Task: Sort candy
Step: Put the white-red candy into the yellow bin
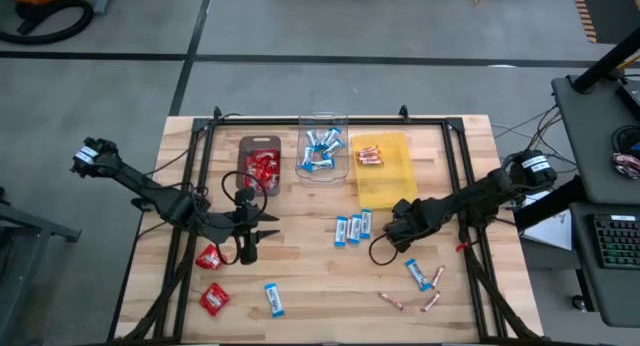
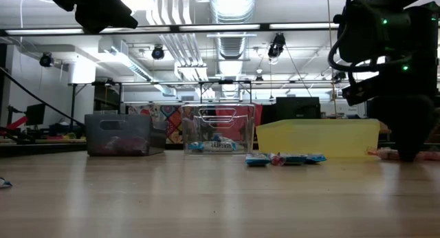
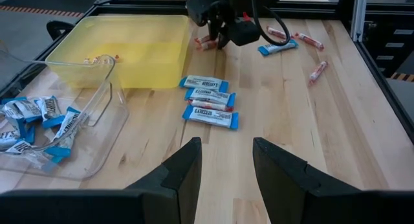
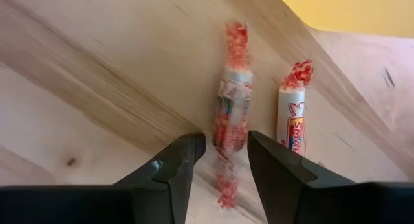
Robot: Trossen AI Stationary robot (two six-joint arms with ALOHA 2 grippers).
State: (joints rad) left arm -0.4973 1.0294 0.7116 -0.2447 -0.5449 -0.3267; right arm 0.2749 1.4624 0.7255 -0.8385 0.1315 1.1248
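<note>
Right gripper (image 4: 223,160) is low over the wooden counter (image 1: 320,286), just beside the near edge of the yellow tray (image 1: 384,171). Its two dark fingers are set narrowly apart with a pinkish-copper candy stick (image 4: 231,114) lying between them; whether the fingers press on it cannot be told. A second stick (image 4: 291,120) lies just beside the first, closer to the tray wall.

Left gripper (image 3: 225,164) hovers above the counter near the dark tray (image 1: 259,161), its fingers partly open and holding nothing.

Three blue-and-white bars (image 1: 353,228) lie side by side in the middle of the counter, between the two grippers. Another blue-and-white bar (image 1: 417,274) and a few thin sticks (image 1: 432,302) lie toward the front right. Toward the front left are two crinkly red packets (image 1: 213,299) and a single blue-and-white bar (image 1: 274,299).

Along the back, three trays stand in a row. The dark tray holds red packets. The clear tray (image 1: 322,151) in the middle holds blue-and-white bars. The yellow tray holds a few copper sticks (image 1: 368,155) at its far end.
</note>
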